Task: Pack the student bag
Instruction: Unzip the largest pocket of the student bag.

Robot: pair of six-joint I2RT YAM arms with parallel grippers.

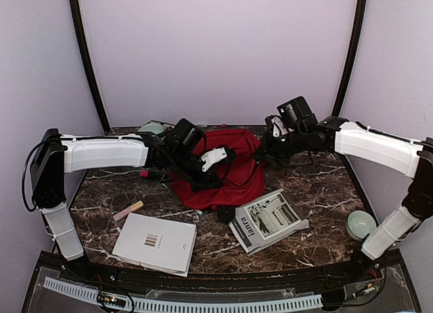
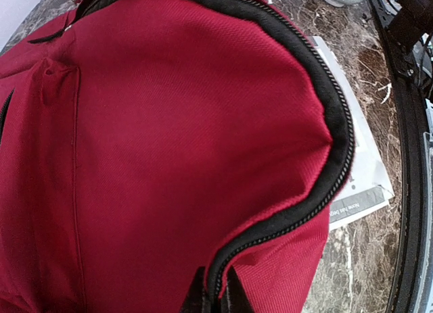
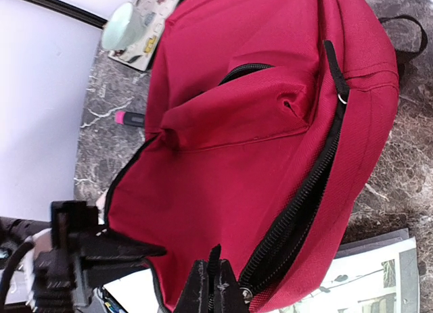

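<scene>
The student bag is a soft red backpack lying in the middle of the table with its main zipper open. In the left wrist view my left gripper is shut on the black zipper edge of the bag at its near left side, seen from above at left gripper. My right gripper is shut on a black zipper pull of the bag, at the bag's far right corner, right gripper. The opening gapes between the two grips; its inside is hidden.
A white notebook and a grey magazine lie in front of the bag. A pink and yellow marker lies left of it. One teal bowl stands at the right edge, another teal bowl behind the left arm.
</scene>
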